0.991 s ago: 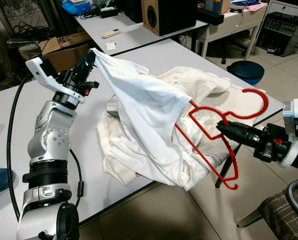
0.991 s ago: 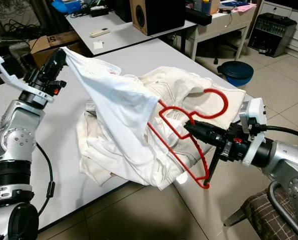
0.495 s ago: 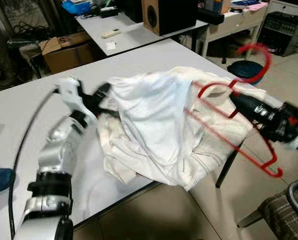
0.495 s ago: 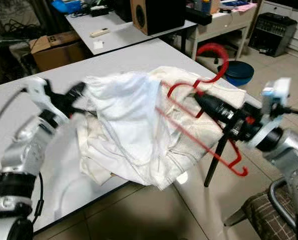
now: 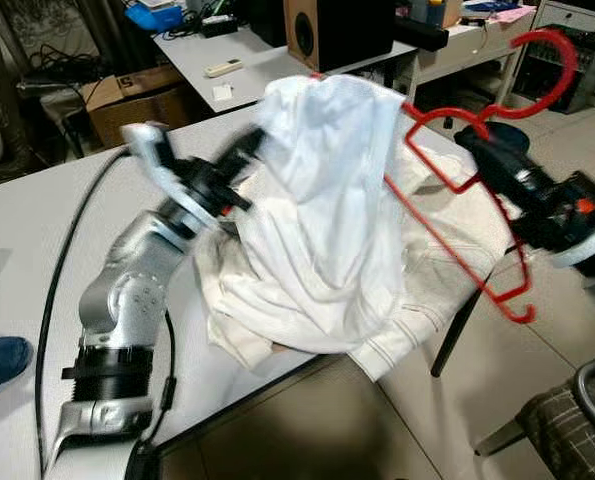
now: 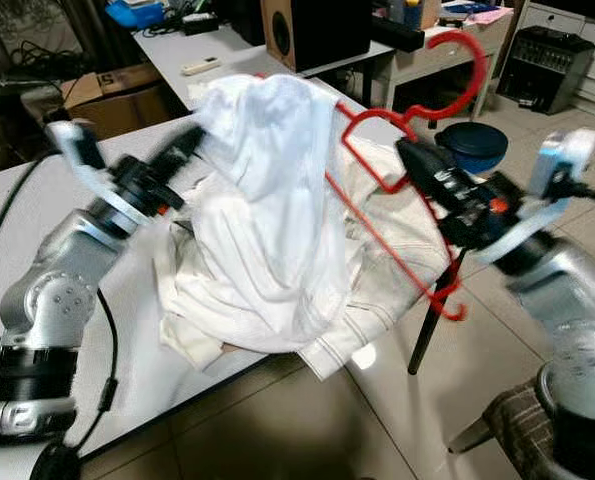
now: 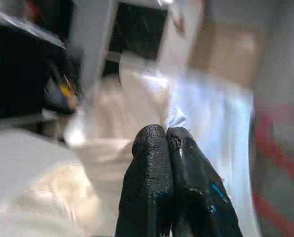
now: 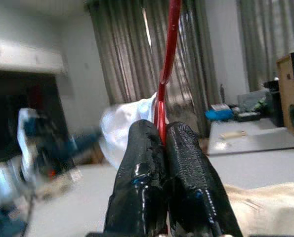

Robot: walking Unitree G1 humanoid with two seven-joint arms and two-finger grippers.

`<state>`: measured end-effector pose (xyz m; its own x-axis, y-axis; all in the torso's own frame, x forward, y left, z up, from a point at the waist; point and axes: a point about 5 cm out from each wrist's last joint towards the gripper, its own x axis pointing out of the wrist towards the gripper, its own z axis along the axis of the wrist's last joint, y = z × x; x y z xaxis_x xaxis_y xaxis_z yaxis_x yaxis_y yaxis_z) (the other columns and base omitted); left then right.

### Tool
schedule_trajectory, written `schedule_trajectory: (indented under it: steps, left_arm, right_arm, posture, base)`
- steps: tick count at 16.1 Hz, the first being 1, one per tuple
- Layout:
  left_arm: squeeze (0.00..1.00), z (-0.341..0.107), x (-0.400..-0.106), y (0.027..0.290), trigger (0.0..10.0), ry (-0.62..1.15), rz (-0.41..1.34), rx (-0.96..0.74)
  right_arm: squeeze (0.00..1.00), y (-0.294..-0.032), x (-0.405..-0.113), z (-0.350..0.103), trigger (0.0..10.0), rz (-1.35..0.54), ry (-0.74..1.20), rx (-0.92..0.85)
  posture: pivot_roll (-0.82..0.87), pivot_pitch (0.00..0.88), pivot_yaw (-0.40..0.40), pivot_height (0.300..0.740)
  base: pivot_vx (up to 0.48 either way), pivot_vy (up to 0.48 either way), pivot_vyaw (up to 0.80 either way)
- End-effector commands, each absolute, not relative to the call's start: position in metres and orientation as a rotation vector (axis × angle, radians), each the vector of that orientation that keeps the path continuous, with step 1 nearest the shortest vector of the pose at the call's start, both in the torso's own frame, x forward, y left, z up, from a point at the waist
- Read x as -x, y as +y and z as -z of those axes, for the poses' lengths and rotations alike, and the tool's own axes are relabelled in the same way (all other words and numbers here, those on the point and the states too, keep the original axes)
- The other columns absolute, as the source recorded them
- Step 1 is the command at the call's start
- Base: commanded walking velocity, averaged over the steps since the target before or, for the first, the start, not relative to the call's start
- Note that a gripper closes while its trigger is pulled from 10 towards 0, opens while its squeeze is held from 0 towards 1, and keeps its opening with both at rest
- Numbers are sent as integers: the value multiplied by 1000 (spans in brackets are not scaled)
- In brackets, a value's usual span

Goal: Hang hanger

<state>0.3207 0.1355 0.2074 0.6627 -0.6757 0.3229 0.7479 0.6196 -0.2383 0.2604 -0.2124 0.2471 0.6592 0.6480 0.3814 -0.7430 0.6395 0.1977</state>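
I see my right gripper (image 8: 159,136), jaws clamped on the red hanger (image 5: 447,190), which juts out beyond them above the tabletop (image 5: 37,230). My left gripper (image 7: 165,133), jaws pinched shut, grips the white shirt (image 5: 327,200) draped over the hanger's arm.

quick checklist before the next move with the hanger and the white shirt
1. Right gripper shut on the red hanger: ok, the fingers pinch its red wire.
2. Left gripper shut on the white shirt: ok, cloth is pinched at the fingertips.
3. Shirt draped over the hanger's far shoulder: ok, it hangs from that end.
4. Shirt on the hanger's near shoulder: not ok, that red arm is bare.
5. Shirt clear of the cream clothes on the table: cannot tell, its lower part overlaps the pile in view.
6. Hook free: ok, it is up in the air.
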Motion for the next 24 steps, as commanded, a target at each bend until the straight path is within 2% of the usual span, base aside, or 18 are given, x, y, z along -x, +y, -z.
schedule_trajectory:
  steps: [1,2,3,4,5,6,8,9,11,12,14,15,17,18,20,21,23,24]
  left_arm:
    - [0,-193,-320,136,0,-137,807,318]
    - [0,-183,-324,140,0,-104,733,292]
    - [0,-182,-326,142,0,-102,710,285]
    - [0,-185,-327,143,0,-111,707,289]
    - [0,-187,-328,144,0,-123,699,296]
    - [0,-194,-330,149,0,-152,679,313]
    - [0,-205,-333,156,0,-212,635,361]
    - [0,-224,-337,171,0,-321,583,430]
    - [0,-241,-342,189,0,-425,481,492]
    - [0,-251,-344,201,0,-492,419,588]
    - [0,-255,-345,208,0,-522,380,673]
    - [0,-245,-346,207,0,-470,373,658]
    - [0,-218,-353,200,0,-299,340,425]
    - [0,-209,-353,198,0,-258,329,362]
    - [0,-205,-355,204,0,-244,259,360]
    - [0,-203,-357,210,0,-225,215,304]
    - [0,-202,-358,211,0,-227,211,289]
    - [0,-202,-357,210,784,-230,230,284]
  right_arm:
    - [0,-213,-258,-264,10000,-816,-378,-399]
    - [0,-212,-256,-266,10000,-840,-366,-428]
    - [0,-206,-256,-249,10000,-850,-223,-284]
    - [0,-199,-251,-225,10000,-893,-91,-69]
    - [0,-197,-249,-222,10000,-897,-93,-111]
    - [0,-199,-250,-226,10000,-869,-140,-249]
    - [0,-202,-253,-218,10000,-833,-59,-166]
    - [0,-210,-253,-192,10000,-787,99,5]
    - [0,-208,-248,-199,10000,-835,48,-62]
    - [0,-205,-243,-202,10000,-877,41,-66]
    - [0,-204,-241,-208,10000,-888,-7,-101]
    - [0,-205,-242,-221,10000,-889,-84,-173]
    - [0,-207,-242,-229,10000,-895,-140,-198]
    - [0,-209,-241,-233,10000,-899,-165,-215]
    - [0,-212,-238,-238,10000,-917,-176,-217]
    - [0,-213,-236,-238,10000,-928,-167,-216]
    - [0,-214,-236,-239,10000,-929,-168,-219]
    - [0,-214,-236,-240,10000,-931,-172,-223]
  posture:
    - [-149,0,133,740]
    - [-149,0,133,740]
    - [-154,0,136,740]
    - [-157,0,138,740]
    - [-157,0,138,740]
    - [-151,0,134,740]
    - [-153,0,137,740]
    - [-150,0,134,740]
    - [-150,0,134,740]
    - [-147,0,132,740]
    - [-149,0,133,740]
    - [-150,0,136,740]
    - [-150,0,136,740]
    - [-150,0,136,740]
    - [-151,0,135,740]
    - [-151,0,135,740]
    - [-151,0,135,740]
    - [-150,0,133,740]
  base:
    - [0,0,0]
    - [0,0,0]
    - [0,0,0]
    - [0,0,0]
    - [0,0,0]
    - [0,0,0]
    - [0,0,0]
    - [0,0,0]
    - [0,0,0]
    - [0,0,0]
    - [0,0,0]
    - [0,0,0]
    - [0,0,0]
    - [0,0,0]
    - [0,0,0]
    - [0,0,0]
    - [0,0,0]
    - [0,0,0]
